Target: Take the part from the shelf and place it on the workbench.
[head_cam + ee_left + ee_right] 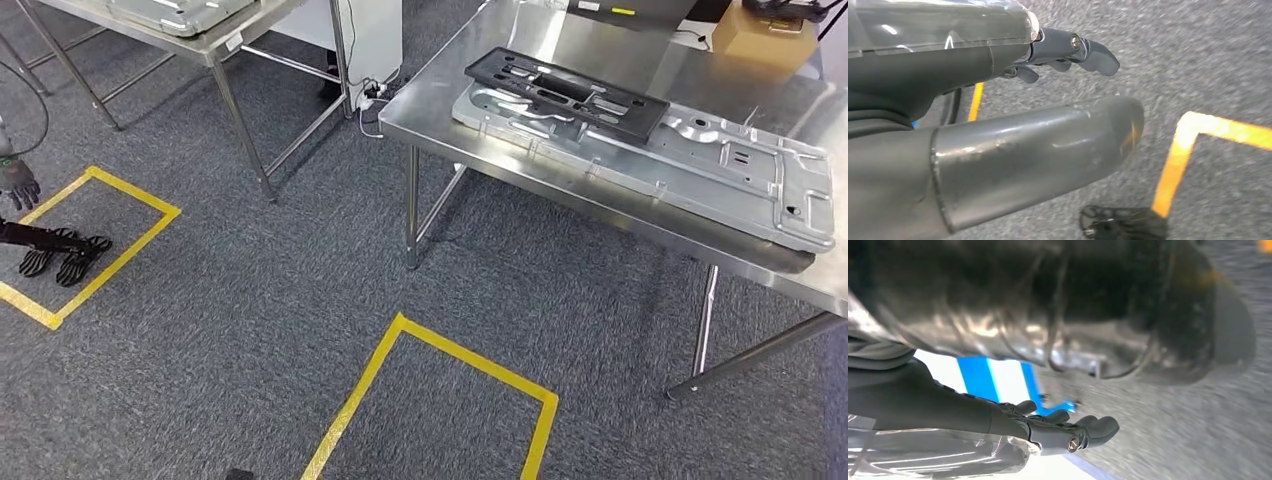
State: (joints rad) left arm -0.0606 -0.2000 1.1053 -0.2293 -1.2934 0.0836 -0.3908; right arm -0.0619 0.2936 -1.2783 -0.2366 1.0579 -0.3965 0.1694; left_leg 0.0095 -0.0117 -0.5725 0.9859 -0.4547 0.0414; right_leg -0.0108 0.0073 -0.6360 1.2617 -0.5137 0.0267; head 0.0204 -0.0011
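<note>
Left hand [1038,125] hanging over carpet, fingers [1098,52] apart, empty | right hand [1048,430] fingers loosely spread, empty

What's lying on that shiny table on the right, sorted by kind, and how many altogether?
Black plastic frames: 1, the black frame, lying on top of the metal panel.
Silver stamped metal panels: 1, the metal panel.
Cardboard boxes: 1, the cardboard box, at the far edge.
Total: 3

You see a speckled dark grey carpet [250,330] marked with yellow tape [450,352] rectangles. The bench [600,60] is bright steel, carrying a silver plate [720,165] under a black part [565,92]. A tan box [765,35] sits behind.
</note>
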